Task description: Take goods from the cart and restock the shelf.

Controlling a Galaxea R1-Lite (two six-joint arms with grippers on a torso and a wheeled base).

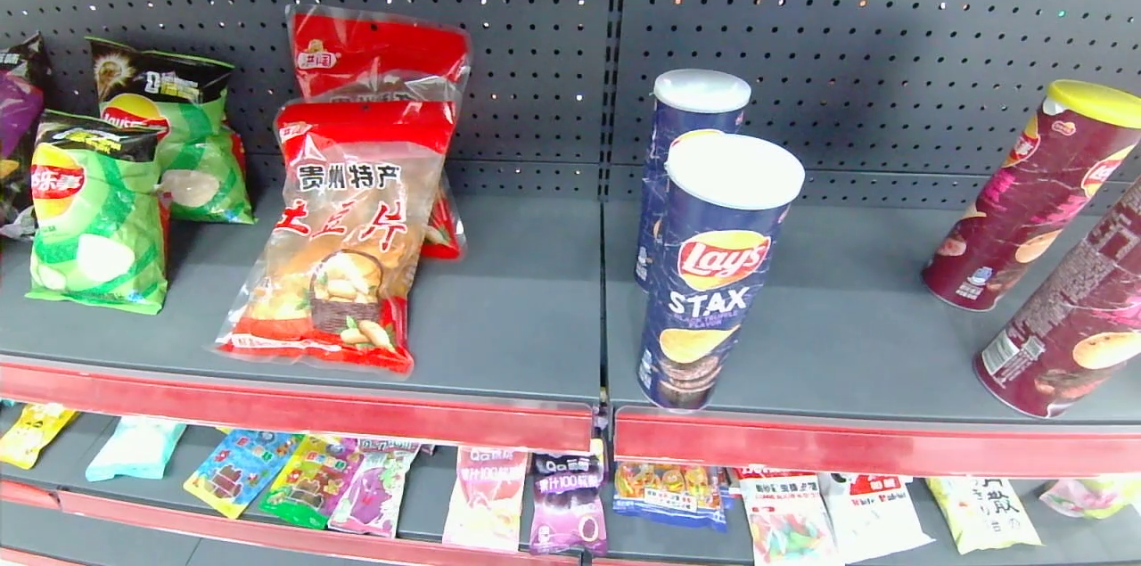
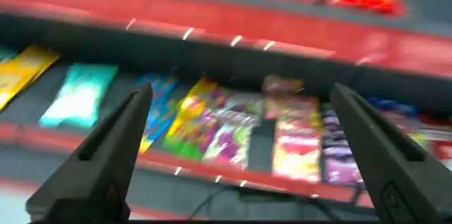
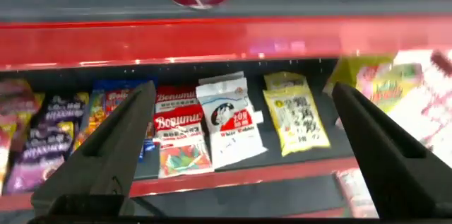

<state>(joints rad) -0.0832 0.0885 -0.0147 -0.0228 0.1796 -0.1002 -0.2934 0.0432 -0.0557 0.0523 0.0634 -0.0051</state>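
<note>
One grey shelf (image 1: 517,316) carries two red snack bags (image 1: 343,236), one behind the other, left of centre; two blue chip cans (image 1: 713,272) upright, one behind the other, just right of centre. Left tool (image 2: 240,90), right tool (image 3: 244,88): both wide, empty, facing lower-shelf packets (image 3: 226,121), touching none.

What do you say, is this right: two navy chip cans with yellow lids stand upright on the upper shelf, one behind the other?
No: the lids are white, not yellow, as the head view shows. The front navy can and rear navy can do stand upright on the upper shelf, one behind the other.
</note>
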